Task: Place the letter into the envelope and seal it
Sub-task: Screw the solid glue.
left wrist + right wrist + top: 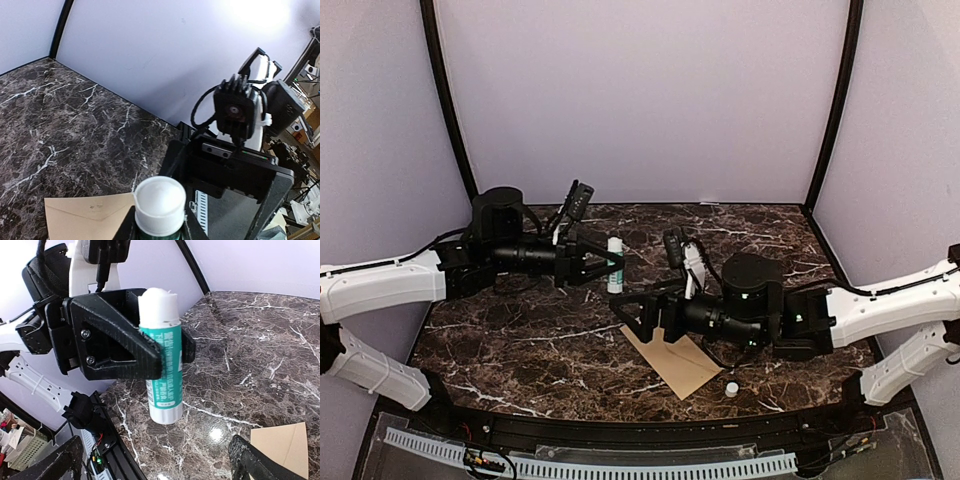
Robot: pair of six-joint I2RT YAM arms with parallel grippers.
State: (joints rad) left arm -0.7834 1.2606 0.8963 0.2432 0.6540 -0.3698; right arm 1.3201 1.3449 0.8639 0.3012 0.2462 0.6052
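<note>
The kraft-brown envelope (680, 362) lies flat on the marble table near the front middle; its flap side shows in the left wrist view (85, 217) and one corner in the right wrist view (280, 447). The letter does not show in any view. My left gripper (605, 265) is shut on a green-and-white glue stick (615, 264), held upright at the back middle with its white top (160, 202) upward. The right wrist view shows the stick (162, 375) clamped between the left fingers. My right gripper (632, 318) stands open and empty over the envelope's far-left corner, its fingertips (255, 462) spread wide.
A small white cap (731, 389) sits on the table just right of the envelope, near the front edge. Lilac walls close in the back and both sides. A black rail (620, 435) runs along the table's near edge.
</note>
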